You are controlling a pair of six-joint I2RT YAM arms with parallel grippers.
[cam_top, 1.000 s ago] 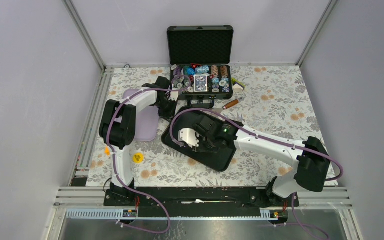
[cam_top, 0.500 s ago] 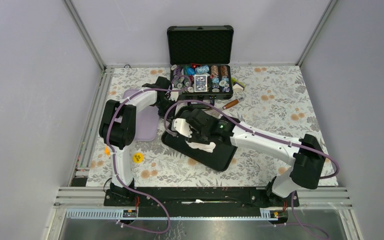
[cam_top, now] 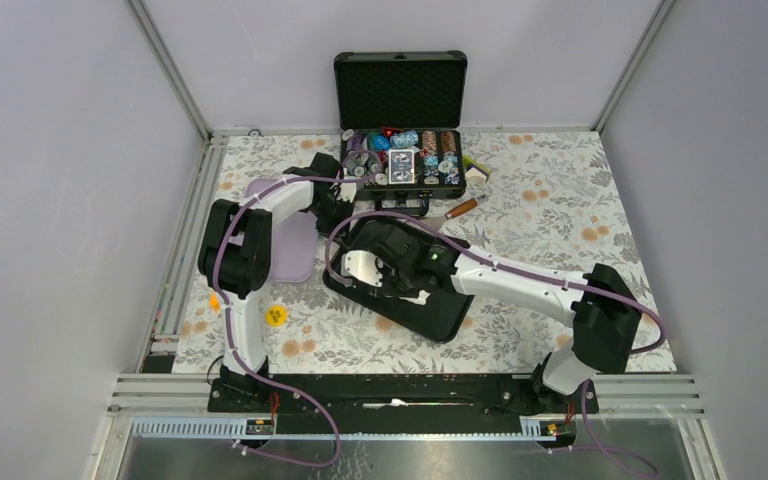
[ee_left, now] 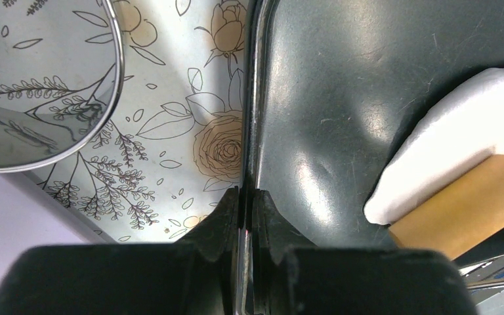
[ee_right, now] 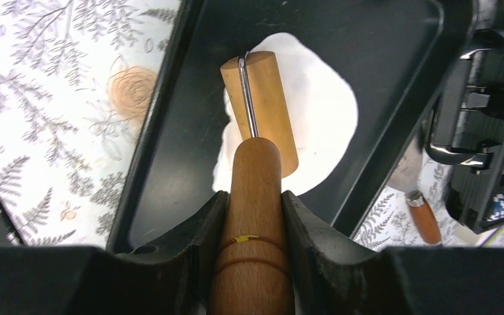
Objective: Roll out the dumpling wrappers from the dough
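A flat, irregular sheet of white dough [ee_right: 321, 118] lies in the black tray [ee_right: 170, 184]. My right gripper [ee_right: 254, 197] is shut on the wooden handle of a small roller, whose wooden drum [ee_right: 262, 98] rests on the dough. From above, the right gripper [cam_top: 385, 272] hangs over the tray's left half and only a strip of dough [cam_top: 415, 297] shows. My left gripper [ee_left: 246, 197] is shut on the tray's thin rim [ee_left: 252, 131] at the far left corner, with dough [ee_left: 459, 138] off to its right. No dumpling wrappers are in view.
An open black case of poker chips [cam_top: 400, 160] stands behind the tray [cam_top: 430, 318]. A lilac board [cam_top: 295, 250] lies to the left, and a wooden-handled tool [cam_top: 463, 208] behind the tray on the right. A shiny steel-rimmed round object [ee_left: 33, 85] sits beside the left gripper.
My right gripper has carried the roller left and farther back across the dough, baring a strip of dough behind it. The left gripper has not moved.
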